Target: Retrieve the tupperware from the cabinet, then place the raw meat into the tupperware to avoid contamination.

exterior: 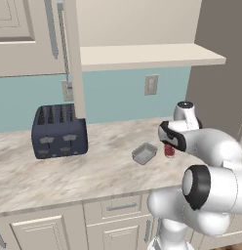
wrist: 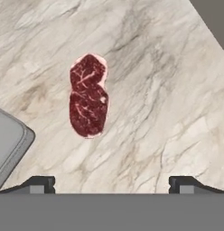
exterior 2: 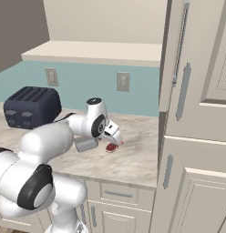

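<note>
The raw meat (wrist: 89,95), a small red piece with pale streaks, lies on the marble counter (exterior: 93,161); it also shows as a red speck (exterior: 169,151) (exterior 2: 112,147) just under my hand. The grey tupperware (exterior: 144,153) (exterior 2: 86,144) sits on the counter right beside it, and its corner (wrist: 10,144) enters the hand view at the left. My gripper (wrist: 111,185) (exterior 2: 115,139) hovers just above the meat, open, with nothing between its fingertips (wrist: 39,184). The cabinet (exterior: 142,56) stands open above, its beige shelf bare.
A dark blue toaster (exterior: 59,131) (exterior 2: 32,107) stands at the counter's left. The open cabinet door (exterior: 74,58) hangs edge-on over the toaster. A tall beige unit (exterior 2: 197,136) bounds the counter on the right. Wall outlets (exterior: 151,84) sit on the teal backsplash.
</note>
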